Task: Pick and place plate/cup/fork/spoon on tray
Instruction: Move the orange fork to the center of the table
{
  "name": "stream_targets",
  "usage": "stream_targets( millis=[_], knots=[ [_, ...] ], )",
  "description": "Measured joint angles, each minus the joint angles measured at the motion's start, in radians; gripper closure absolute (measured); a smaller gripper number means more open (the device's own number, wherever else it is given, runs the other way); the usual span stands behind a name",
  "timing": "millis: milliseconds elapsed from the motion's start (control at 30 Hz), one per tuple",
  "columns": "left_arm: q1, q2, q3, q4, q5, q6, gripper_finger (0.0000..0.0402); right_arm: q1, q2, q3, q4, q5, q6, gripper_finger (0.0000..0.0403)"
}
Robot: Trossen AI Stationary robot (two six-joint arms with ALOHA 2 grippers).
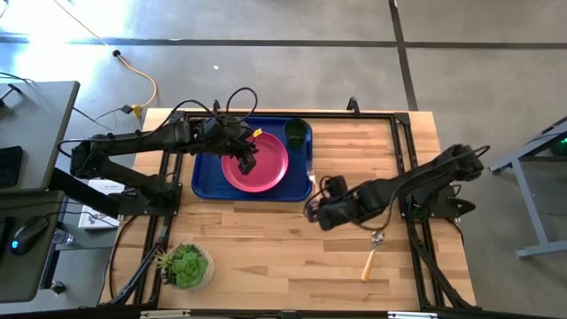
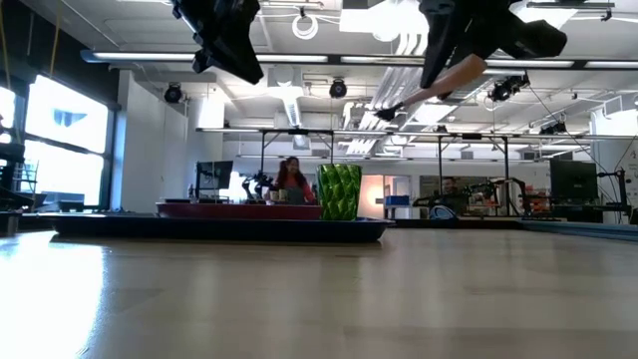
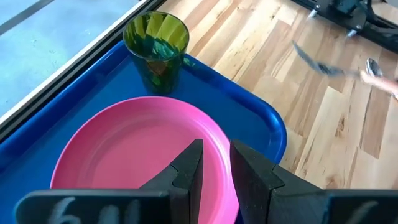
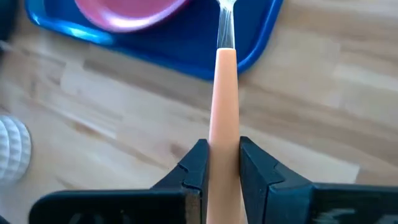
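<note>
The right gripper (image 4: pixel 217 163) has its jaws clamped on an orange-tan handle, fork or spoon I cannot tell, held above the desk (image 1: pixel 266 244) beside the tray (image 1: pixel 205 182). The plate (image 1: pixel 266 168) and cup (image 1: pixel 295 132) are on the tray, and another orange-handled utensil (image 1: pixel 372 257) lies on the desk. The left gripper (image 3: pixel 214 165) hovers over the plate, jaws slightly apart; no writing is readable.

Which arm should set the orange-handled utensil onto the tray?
Right. The right pincer grips the utensil beside the tray; the left pincer hovers over the plate, holding nothing.
</note>
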Motion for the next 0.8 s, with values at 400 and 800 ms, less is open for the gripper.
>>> stream_targets(
  millis=[400,800],
  knots=[
    [0.0,0.0,0.0,-0.004,-0.032,-0.008,0.0332,0.072,0.233,0.15,-0.017,-0.079,0.209,0.0362],
    [0.0,0.0,0.0,-0.004,-0.04,0.012,0.0332,0.146,0.418,0.237,-0.038,-0.157,0.49,0.0361]
  ],
)
